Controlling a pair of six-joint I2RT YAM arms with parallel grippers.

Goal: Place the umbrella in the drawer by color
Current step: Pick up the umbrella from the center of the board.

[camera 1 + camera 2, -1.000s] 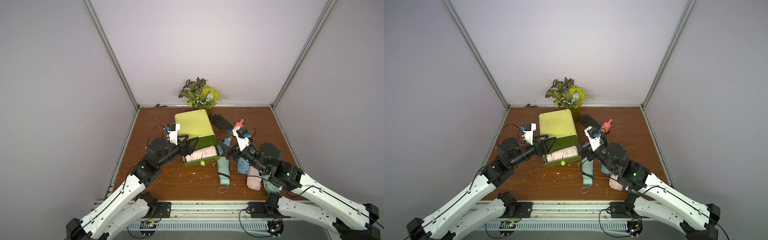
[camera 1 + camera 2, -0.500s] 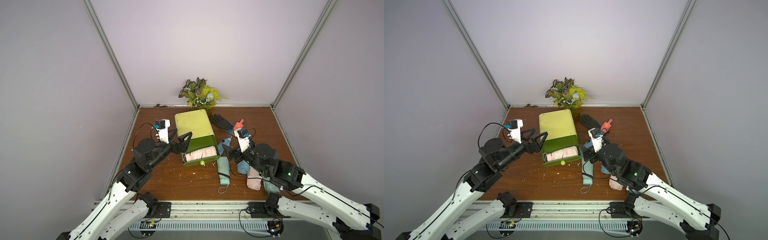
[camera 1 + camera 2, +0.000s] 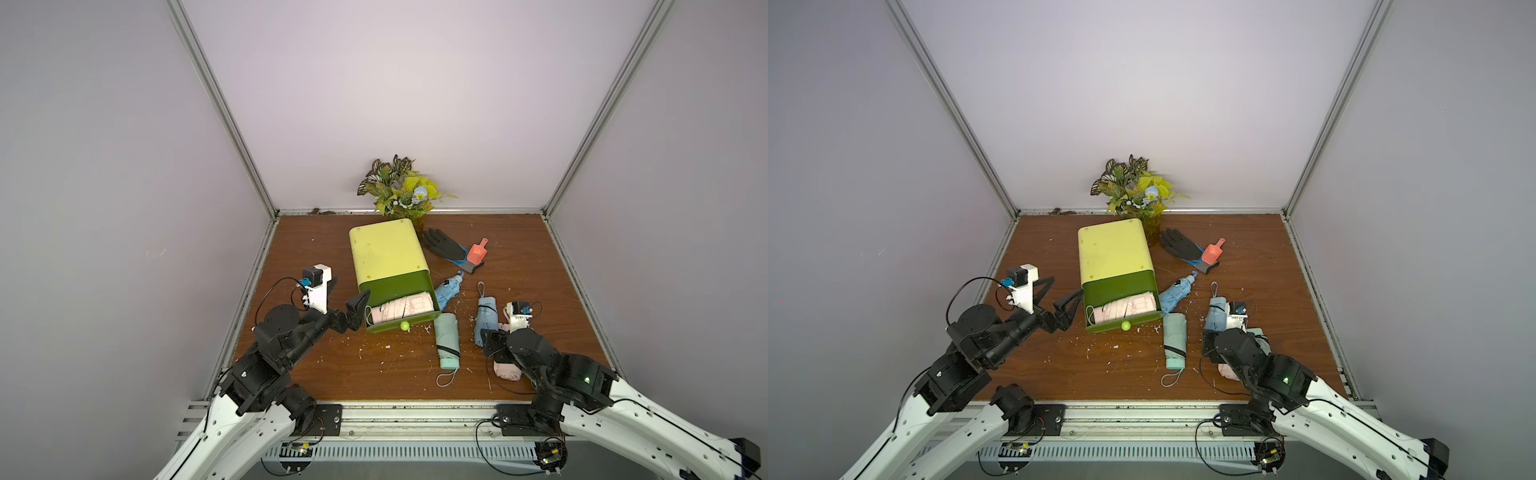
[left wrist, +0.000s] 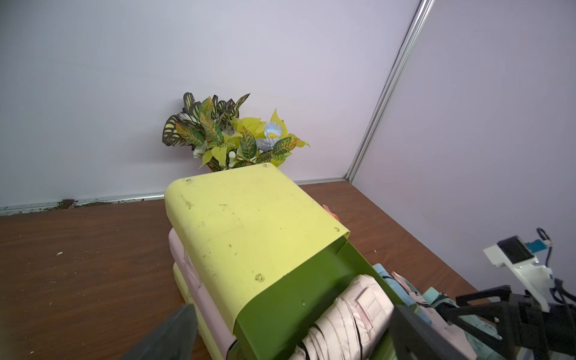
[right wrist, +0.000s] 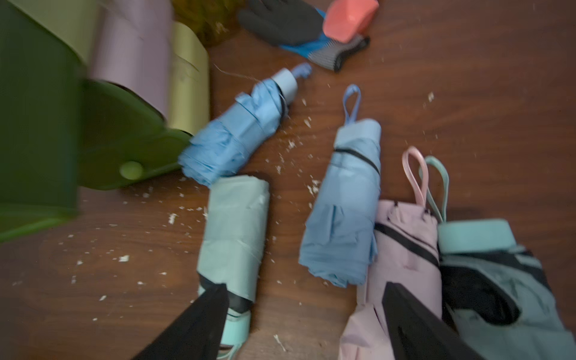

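Lilac-grey wall panels (image 3: pixel 395 104) close you in on 3 sides, meeting at 2 aluminium corner posts (image 3: pixel 220 108) in both top views. Under them runs the brown wood-grain surface (image 3: pixel 316 257), with a line of dark soil crumbs (image 3: pixel 320 212) along its back edge.

The yellow drawer unit (image 3: pixel 384 253) stands mid-surface, slightly askew, and its green drawer (image 3: pixel 382 328) at the top is pulled out toward you. A pink umbrella (image 3: pixel 401 309), folded, lies across inside that drawer. Your left claw (image 3: pixel 358 308) is released and empty, its jaws spread wide just beside the drawer's left front corner. I cannot tell whether it touches. Behind the unit, against the back wall, stands a leafy plant (image 3: pixel 401 189).

5 more folded umbrellas lie on the surface to the right of the unit. A blue umbrella (image 3: pixel 449 293) rests against the drawer's right side, and a mint umbrella (image 3: pixel 446 345) lies just in front of it. A second blue umbrella (image 3: pixel 486 318) lies apart, further right. A second pink umbrella (image 3: pixel 505 370) and a teal umbrella (image 5: pixel 498 274) lie touching side by side, largely under your right arm. Your right claw (image 5: pixel 305 327) hangs low with its jaws apart, gripping nothing. 1 finger shows in front of the mint umbrella's handle end and the other in front of the second pink umbrella, though that view is blurred.

A black glove (image 3: pixel 444 245) lies near the back right with a coral scoop (image 3: pixel 478 251) resting on its cuff. White flecks (image 3: pixel 386 347) litter the wood in front of the drawer.
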